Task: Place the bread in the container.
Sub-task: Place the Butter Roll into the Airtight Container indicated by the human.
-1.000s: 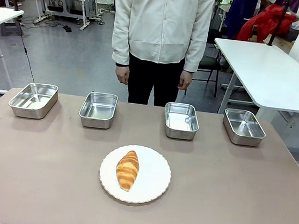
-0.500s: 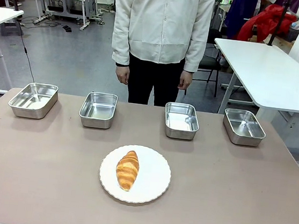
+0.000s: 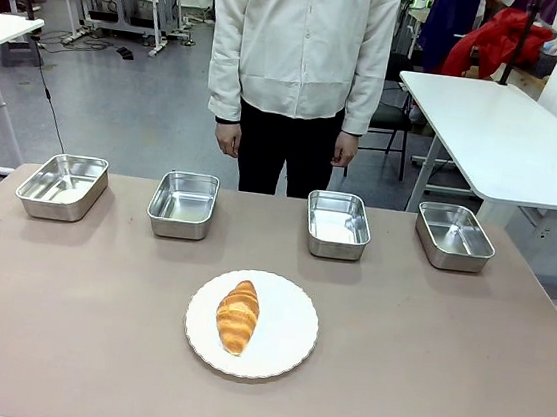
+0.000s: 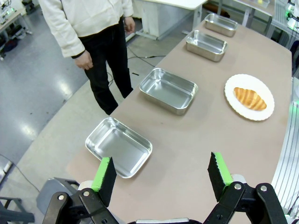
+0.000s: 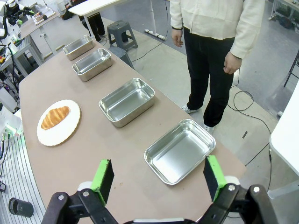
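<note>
the bread (image 3: 237,316) lies on the plate (image 3: 288,343); four steel pans (image 3: 335,247) sit beyond the plate. left gripper (image 4: 161,169) and right gripper (image 5: 156,171) both gape, empty. best to pinch the bread crosswise at mid-length, gently.

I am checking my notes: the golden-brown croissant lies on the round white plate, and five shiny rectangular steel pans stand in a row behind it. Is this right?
Not quite: the front view shows four shiny rectangular steel pans in that row, not five. The golden-brown croissant does lie on the round white plate.
</note>
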`<state>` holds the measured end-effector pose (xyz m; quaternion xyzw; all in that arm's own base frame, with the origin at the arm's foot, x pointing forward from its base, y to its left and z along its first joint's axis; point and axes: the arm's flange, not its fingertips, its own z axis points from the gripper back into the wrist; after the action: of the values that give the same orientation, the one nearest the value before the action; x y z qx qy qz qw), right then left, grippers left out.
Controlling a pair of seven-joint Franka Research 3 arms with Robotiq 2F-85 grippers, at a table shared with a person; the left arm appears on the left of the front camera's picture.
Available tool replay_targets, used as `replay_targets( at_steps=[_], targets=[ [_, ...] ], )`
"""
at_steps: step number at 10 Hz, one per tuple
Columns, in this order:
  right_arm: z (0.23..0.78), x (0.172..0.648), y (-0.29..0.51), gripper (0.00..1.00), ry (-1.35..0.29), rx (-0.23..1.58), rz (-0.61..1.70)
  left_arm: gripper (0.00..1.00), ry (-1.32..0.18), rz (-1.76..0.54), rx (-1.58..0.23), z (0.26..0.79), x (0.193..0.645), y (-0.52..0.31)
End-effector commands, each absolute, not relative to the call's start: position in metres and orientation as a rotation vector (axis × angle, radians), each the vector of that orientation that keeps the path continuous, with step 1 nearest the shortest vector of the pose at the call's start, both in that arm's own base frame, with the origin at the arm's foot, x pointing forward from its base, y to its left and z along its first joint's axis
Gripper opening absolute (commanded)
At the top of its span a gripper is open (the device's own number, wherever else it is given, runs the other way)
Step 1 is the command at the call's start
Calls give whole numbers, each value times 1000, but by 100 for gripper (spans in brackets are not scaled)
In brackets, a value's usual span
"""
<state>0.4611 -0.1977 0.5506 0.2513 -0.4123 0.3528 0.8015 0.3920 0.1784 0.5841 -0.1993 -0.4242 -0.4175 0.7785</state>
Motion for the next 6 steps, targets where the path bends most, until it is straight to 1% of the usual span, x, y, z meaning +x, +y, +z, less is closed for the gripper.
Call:
replay_targets(
  at_steps=[1,6],
  targets=[
    [551,461,-197,100,-888,539,757,100,-923,-917,-431,585,391,179],
    [551,461,-197,100,-888,539,757,100,-923,-917,-431,585,391,179]
  ],
)
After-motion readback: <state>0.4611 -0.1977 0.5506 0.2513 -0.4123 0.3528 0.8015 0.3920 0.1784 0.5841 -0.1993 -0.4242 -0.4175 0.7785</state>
